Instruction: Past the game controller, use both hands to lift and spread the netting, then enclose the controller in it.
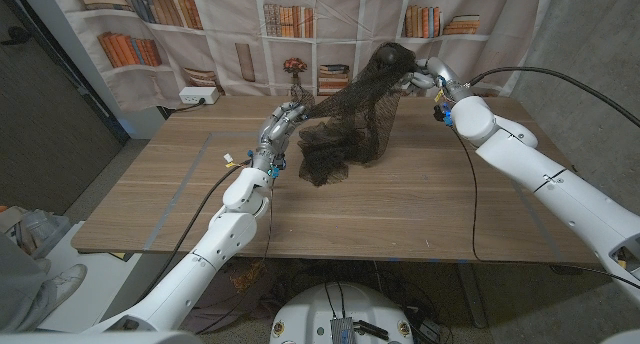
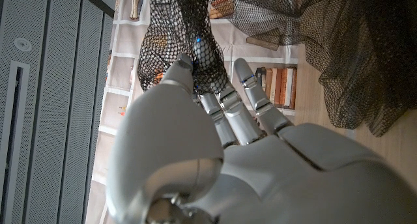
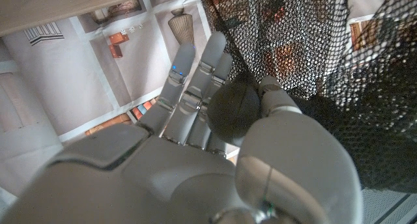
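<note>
Above wooden table (image 1: pixel 420 214), limp black mesh netting (image 1: pixel 355 109).

No legible txt, labels, brands or nos. anywhere; spines on the printed bookshelf backdrop (image 1: pixel 300 24), upper part of frame, too small and blurred to read.

Dark, fine-meshed netting (image 1: pixel 352 114) is held raised above the wooden table, stretched between the left hand (image 1: pixel 283 122) and the right hand (image 1: pixel 425 76), its bunched lower folds hanging down to the tabletop.
</note>
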